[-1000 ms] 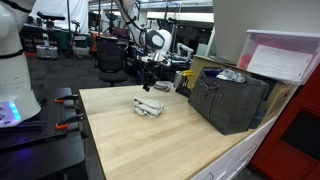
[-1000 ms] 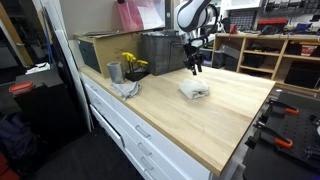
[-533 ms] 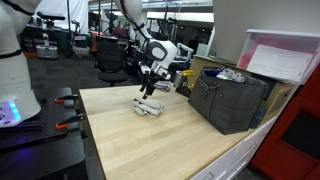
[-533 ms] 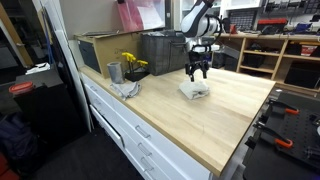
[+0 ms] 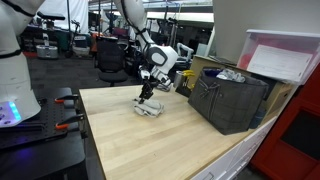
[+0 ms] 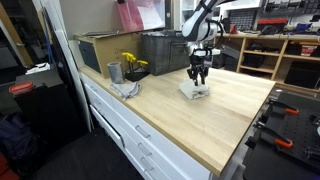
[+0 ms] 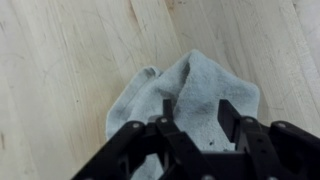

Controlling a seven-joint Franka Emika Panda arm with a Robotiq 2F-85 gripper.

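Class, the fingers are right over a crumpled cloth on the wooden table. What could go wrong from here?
The cloth is bunched, so the fingers might pinch only a top fold, and it could slip or unfurl when lifted. The gripper is low over the table; pushing further down could scrape the wood.

Even overhead indoor light fills both exterior views and falls brightly on the pale counter (image 5: 150,140), where shadows are soft and faint. Both pictures are small and coarse, with mushy backgrounds. The wrist view is fairly sharp: the dark fingers (image 7: 166,108) are nearly silhouettes against the evenly lit cloth (image 7: 190,85).
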